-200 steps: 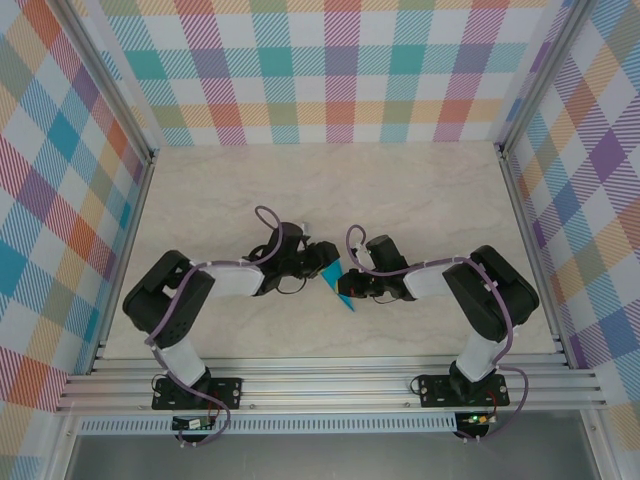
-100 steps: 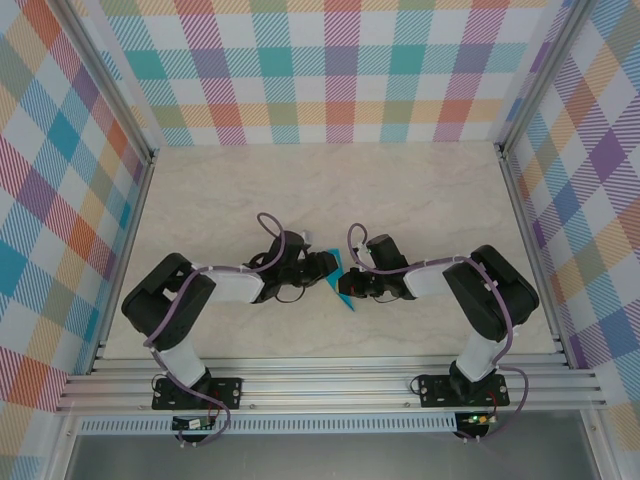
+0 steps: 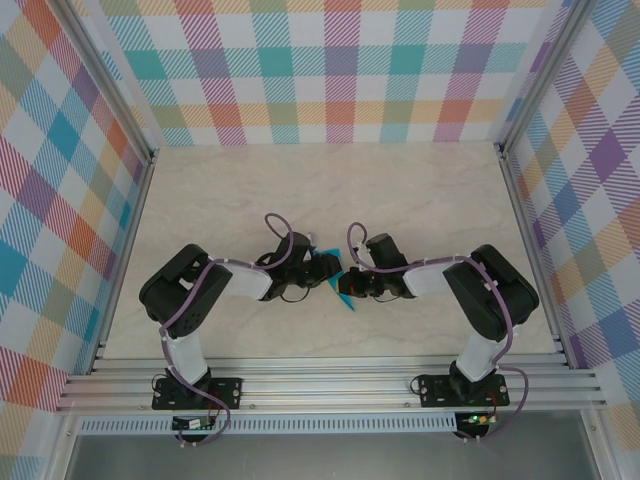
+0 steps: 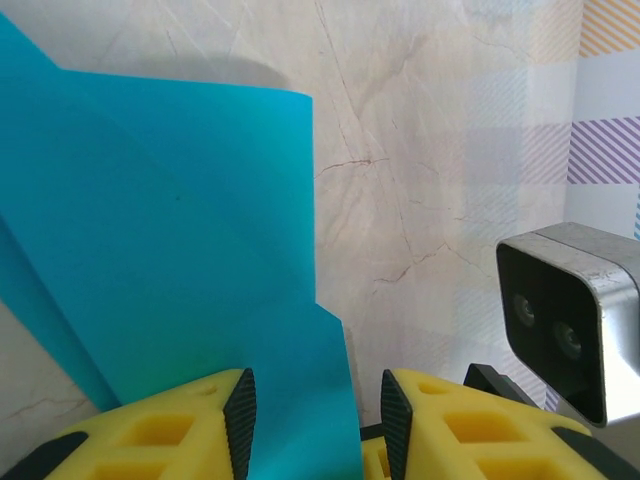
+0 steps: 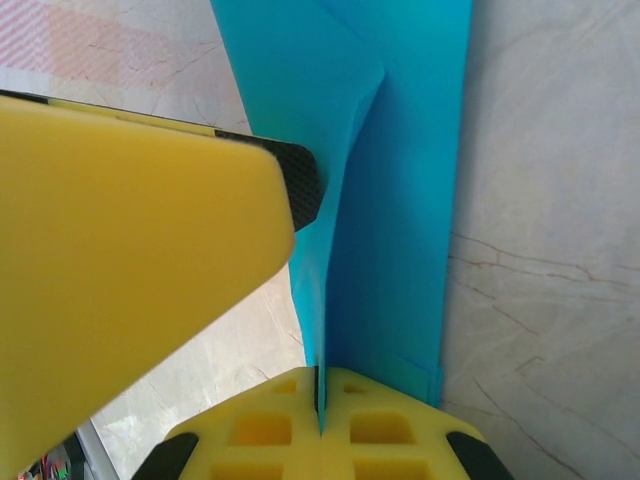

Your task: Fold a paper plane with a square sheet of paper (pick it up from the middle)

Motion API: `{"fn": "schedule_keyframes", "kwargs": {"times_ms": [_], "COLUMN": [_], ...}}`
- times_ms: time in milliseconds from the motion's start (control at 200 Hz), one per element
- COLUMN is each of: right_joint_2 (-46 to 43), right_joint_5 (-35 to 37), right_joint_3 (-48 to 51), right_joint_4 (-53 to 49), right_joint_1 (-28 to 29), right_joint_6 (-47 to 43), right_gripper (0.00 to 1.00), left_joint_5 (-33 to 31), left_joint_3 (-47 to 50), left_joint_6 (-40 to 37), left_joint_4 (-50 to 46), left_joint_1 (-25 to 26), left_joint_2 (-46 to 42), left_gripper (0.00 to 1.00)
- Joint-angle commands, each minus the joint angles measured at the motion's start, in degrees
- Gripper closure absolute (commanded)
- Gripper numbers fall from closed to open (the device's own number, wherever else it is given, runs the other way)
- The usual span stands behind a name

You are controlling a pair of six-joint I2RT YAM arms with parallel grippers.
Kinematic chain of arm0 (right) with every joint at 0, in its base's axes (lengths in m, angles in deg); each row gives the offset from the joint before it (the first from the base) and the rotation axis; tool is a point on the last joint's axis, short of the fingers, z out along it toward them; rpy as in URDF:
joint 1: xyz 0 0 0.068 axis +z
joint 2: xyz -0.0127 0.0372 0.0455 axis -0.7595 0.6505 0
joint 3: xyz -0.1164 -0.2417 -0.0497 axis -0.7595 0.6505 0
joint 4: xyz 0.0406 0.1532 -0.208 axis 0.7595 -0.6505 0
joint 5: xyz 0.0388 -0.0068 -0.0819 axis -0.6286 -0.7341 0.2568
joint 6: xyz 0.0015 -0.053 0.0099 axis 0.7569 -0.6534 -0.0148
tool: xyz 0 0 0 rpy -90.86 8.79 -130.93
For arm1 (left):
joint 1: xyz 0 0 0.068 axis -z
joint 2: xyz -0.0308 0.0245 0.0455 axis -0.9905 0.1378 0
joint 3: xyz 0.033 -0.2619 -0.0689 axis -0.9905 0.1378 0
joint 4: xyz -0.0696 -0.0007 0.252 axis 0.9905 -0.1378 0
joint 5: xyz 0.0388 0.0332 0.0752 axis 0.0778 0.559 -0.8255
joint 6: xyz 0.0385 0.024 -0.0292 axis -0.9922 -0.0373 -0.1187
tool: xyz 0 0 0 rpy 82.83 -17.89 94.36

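Right at the pinch point, the right tool [image 5: 320,400] is clamped tight on a folded edge of the teal paper [image 5: 400,200]. Left tool [image 4: 315,425] has its pads apart, with a flap of the paper sitting loosely in the gap, not squeezed. The paper's between the two arms, near the middle of the surface [image 3: 420,200]. My take: line the flap's edge up first, then close and slide along the fold slowly. Rushing could skew the crease or tear it.
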Motion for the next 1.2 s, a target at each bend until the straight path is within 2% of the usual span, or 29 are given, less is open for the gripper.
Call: {"fn": "schedule_keyframes", "kwargs": {"times_ms": [0, 130, 210, 390, 625, 935, 1005, 1100, 1195], "right_joint_2": [1.72, 0.58, -1.31, -3.48, -5.07, -6.71, -6.05, -5.31, -5.30], "right_joint_5": [2.07, 0.73, 0.38, -1.18, -2.92, -1.77, -1.96, -2.46, -2.90], "right_joint_3": [0.30, -0.40, -0.98, -1.92, -1.67, -3.64, -3.67, -3.58, -2.57], "right_joint_4": [-6.35, -7.30, -9.15, -12.21, -13.15, -18.38, -18.15, -18.15, -17.37], "right_joint_1": [-0.47, -0.46, -0.47, -0.42, -0.47, -0.47, -0.53, -0.52, -0.47], "right_joint_6": [-0.67, -0.57, -0.37, 0.15, 1.15, 0.09, 0.18, 0.20, 0.24], "right_gripper": [0.96, 0.91, 0.82, 0.78, 0.77, 0.77, 0.80, 0.89, 0.92], "left_joint_5": [-0.82, -0.80, -0.55, -0.46, 0.05, -0.03, 0.01, 0.07, -0.02], "left_joint_3": [-0.62, 0.22, 0.53, 0.61, -0.04, -0.66, -0.91, -0.99, -1.14], "left_joint_6": [-1.34, -1.20, -1.22, -1.57, -2.67, -3.47, -3.42, -3.33, -3.33], "left_joint_4": [-0.87, -1.47, -1.58, -2.15, -3.63, -4.97, -4.98, -5.01, -5.16], "left_joint_1": [0.52, 0.50, 0.55, 0.55, 0.89, 1.73, 1.78, 1.84, 1.86], "left_joint_2": [1.37, 1.44, 1.70, 1.69, 1.31, 1.18, 1.27, 1.26, 1.22], "left_gripper": [0.61, 0.61, 0.61, 0.62, 0.62, 0.62, 0.62, 0.62, 0.62]}}
